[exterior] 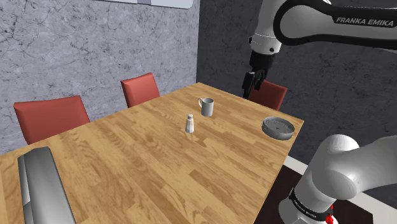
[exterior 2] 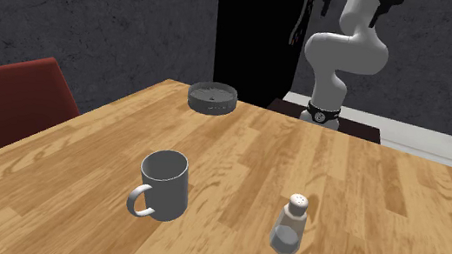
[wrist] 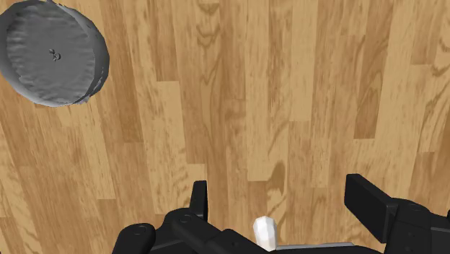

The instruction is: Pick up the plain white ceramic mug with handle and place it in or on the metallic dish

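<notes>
Arm: white jointed arm point(exterior: 289, 19) with dark joints, rising from its stand and bending over the far end of the surface.
Writing: "FRANKA EMIKA" reads along the arm's upper link point(exterior: 359, 21). The dark band point(exterior: 306, 205) low on the arm carries small print, too small to read.
Tool: all-black two-finger tool point(exterior: 252, 88) hangs in the air, pointing down, well above the wood. In the wrist view its fingers point(wrist: 368, 200) stand wide apart with nothing between them: open and empty.
Surface: long light-brown wooden plank surface point(exterior: 159, 168).
Mug: plain pale grey-white mug with a loop handle point(exterior: 207, 106) stands upright on the surface, mouth up, toward the far end in the shoulder view. Its handle points to that view's left. The mug point(exterior 2: 165, 185) is well apart from the tool.
Dish: round, shallow grey metallic dish point(exterior: 278, 127) sits flat near the surface's edge at the shoulder view's right, well apart from the mug. From the wrist it shows off to one side of the tool point(wrist: 52, 54), not under it.
Shaker: small clear glass shaker with a pale cap point(exterior: 189, 123), upright, near the mug.
Chairs: red-backed chairs point(exterior: 51, 118) along the far side.
Other: long grey metal-looking object point(exterior: 41, 184) at the surface's near end; cannot tell what it is.
Background: mottled grey walls point(exterior: 76, 44); a black area point(exterior 2: 252, 37) behind the dish in the second exterior view.
</notes>
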Motion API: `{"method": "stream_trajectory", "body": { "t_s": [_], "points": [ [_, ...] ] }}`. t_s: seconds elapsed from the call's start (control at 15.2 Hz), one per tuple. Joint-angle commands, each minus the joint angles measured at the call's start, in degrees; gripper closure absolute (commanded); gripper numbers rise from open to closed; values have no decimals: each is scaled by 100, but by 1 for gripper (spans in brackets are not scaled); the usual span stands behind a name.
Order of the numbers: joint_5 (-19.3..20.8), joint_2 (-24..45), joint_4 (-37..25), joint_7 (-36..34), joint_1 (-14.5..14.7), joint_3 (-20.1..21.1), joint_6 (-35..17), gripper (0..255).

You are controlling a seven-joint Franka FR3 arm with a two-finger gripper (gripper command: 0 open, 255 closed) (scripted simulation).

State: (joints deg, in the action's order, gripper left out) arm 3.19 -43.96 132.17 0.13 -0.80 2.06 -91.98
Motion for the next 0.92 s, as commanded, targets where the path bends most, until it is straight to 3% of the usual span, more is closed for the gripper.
{"method": "stream_trajectory", "body": {
  "t_s": [0.0, 0.86],
  "points": [
    [0, 0, 0, 0, 0, 0, 0, 0],
    [114, 2386, -568, 1044, -93, -775, -1802, 0]
  ]
}}
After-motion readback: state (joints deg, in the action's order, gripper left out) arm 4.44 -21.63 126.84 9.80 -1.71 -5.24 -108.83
